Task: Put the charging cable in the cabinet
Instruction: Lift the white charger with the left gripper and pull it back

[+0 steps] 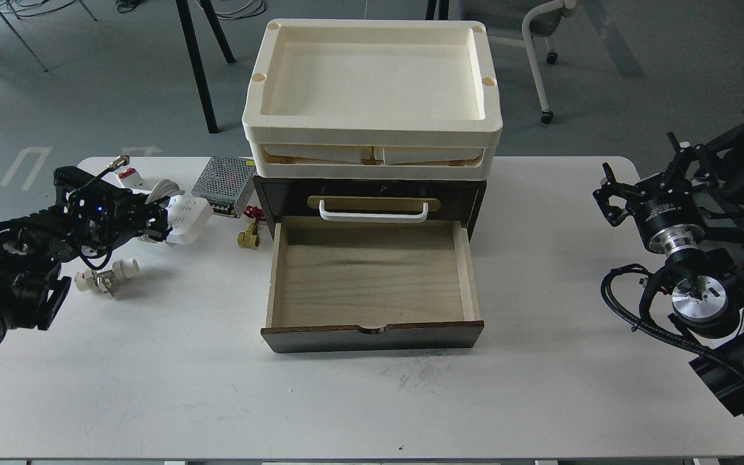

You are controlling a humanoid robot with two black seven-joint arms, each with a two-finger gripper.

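The charging cable is a white power strip with its cord coiled round it; only its right end shows. My left gripper is shut on it and holds it up off the table at the left, level with the cabinet. The cabinet is a dark brown chest at the table's middle; its light wood drawer is pulled open and empty, under a white handle. My right gripper hangs at the far right, away from everything; its fingers look spread and hold nothing.
Two cream trays are stacked on the cabinet. A perforated metal box, a white breaker with a red switch and a small brass fitting lie left of the cabinet. A small white part lies below my left gripper.
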